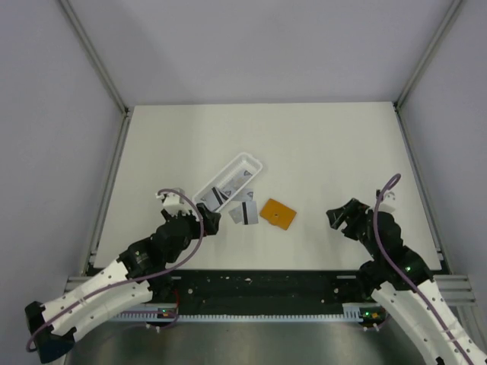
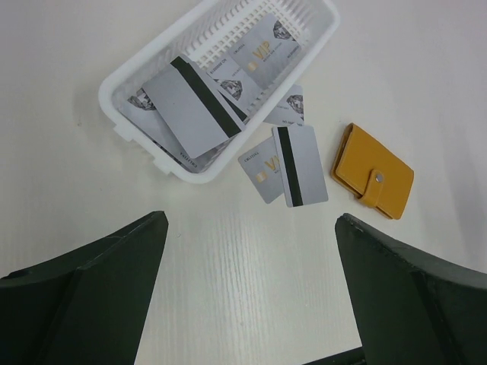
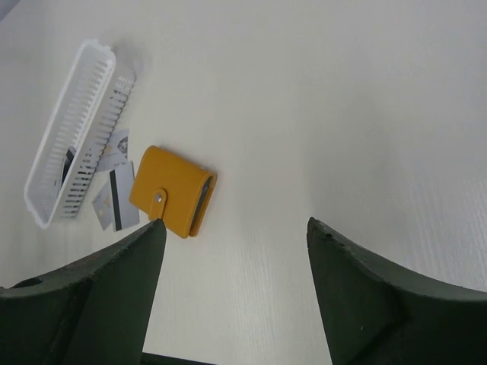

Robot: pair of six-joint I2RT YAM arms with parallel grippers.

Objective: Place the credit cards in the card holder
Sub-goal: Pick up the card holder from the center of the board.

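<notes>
The orange card holder (image 1: 278, 214) (image 2: 373, 181) (image 3: 171, 191) lies flat and snapped shut at the table's centre. Just left of it, loose credit cards (image 1: 243, 211) (image 2: 298, 165) (image 3: 116, 199) lie on the table, one with its black stripe up. More cards (image 2: 199, 106) rest inside the white tray (image 1: 228, 182). My left gripper (image 1: 215, 222) (image 2: 251, 228) hangs open just short of the tray and the loose cards, holding nothing. Open and empty too, my right gripper (image 1: 338, 218) (image 3: 236, 228) hovers to the right of the card holder.
The long white slotted tray (image 2: 129, 125) (image 3: 53, 171) lies diagonally at centre left. Grey walls with metal rails (image 1: 106, 163) bound the table on three sides. Both arm bases sit on the black strip (image 1: 251, 285) at the near edge.
</notes>
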